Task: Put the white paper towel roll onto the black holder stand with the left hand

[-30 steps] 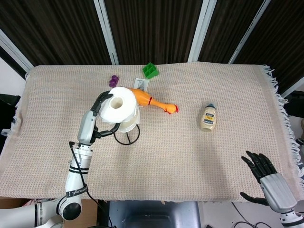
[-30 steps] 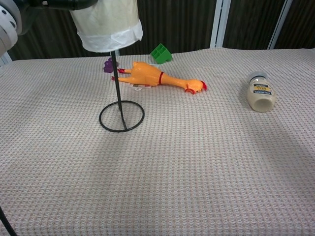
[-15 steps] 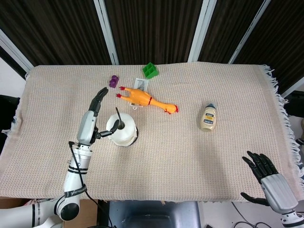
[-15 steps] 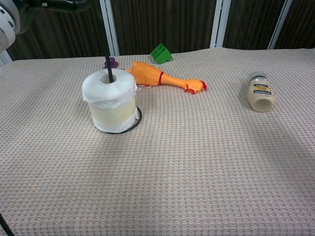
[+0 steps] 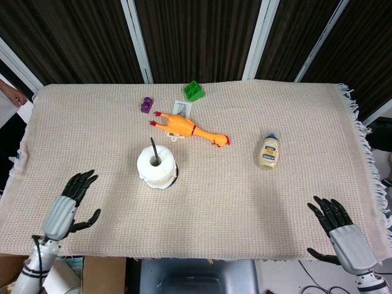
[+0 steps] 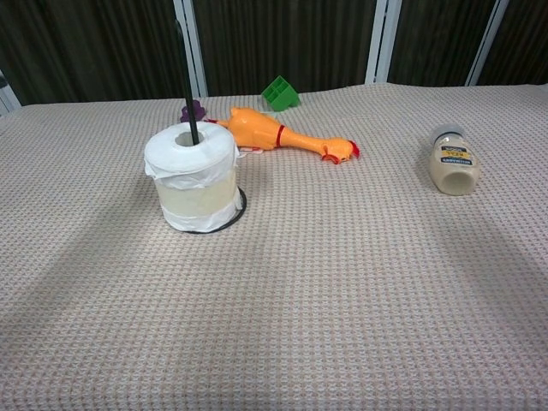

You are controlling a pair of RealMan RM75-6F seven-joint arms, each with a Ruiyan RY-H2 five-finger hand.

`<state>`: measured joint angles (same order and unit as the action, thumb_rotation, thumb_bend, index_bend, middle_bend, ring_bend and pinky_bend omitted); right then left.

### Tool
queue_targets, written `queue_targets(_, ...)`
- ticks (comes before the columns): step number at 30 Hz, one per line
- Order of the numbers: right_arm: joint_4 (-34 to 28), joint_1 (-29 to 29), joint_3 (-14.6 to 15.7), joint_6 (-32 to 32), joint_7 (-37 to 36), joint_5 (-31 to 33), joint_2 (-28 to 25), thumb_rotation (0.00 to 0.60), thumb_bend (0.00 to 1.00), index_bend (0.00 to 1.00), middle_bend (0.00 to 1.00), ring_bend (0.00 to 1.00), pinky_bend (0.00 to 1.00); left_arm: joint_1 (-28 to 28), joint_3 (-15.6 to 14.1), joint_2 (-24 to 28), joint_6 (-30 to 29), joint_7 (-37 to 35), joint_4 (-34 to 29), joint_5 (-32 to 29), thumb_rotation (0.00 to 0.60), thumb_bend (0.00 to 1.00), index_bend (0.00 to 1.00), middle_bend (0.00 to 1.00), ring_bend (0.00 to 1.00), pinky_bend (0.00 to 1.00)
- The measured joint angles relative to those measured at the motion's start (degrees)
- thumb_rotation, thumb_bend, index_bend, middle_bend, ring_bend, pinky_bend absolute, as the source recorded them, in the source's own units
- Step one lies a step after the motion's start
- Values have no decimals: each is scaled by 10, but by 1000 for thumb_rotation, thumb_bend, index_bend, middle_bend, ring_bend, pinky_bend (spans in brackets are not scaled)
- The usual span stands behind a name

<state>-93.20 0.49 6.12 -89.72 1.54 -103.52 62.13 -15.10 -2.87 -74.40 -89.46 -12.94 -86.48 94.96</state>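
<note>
The white paper towel roll stands upright over the black holder stand, whose rod sticks up through its core and whose ring base shows under it. My left hand is at the table's front left edge, well away from the roll, fingers spread and holding nothing. At the front right corner my right hand is also spread and empty. Neither hand shows in the chest view.
A rubber chicken lies just behind the roll. A green block, a small purple toy and a card sit near the back edge. A squeeze bottle lies to the right.
The roll dropped down the rod to the base and my left hand let go. That hand then pulled back to the front left edge. The right hand barely moved.
</note>
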Motion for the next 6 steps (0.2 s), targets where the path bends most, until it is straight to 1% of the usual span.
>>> queue_targets(3, -1, -2, -4, 1, 19, 4, 12, 600, 54, 0, 0, 0, 0, 52, -26, 0, -33, 2, 84, 7, 600, 409, 0, 0, 0, 19)
queue_targets(6, -1, -1, -7, 7, 35, 10, 21, 600, 55, 0, 0, 0, 0, 83, -35, 1, -72, 6, 123, 17, 600, 412, 0, 0, 0, 19)
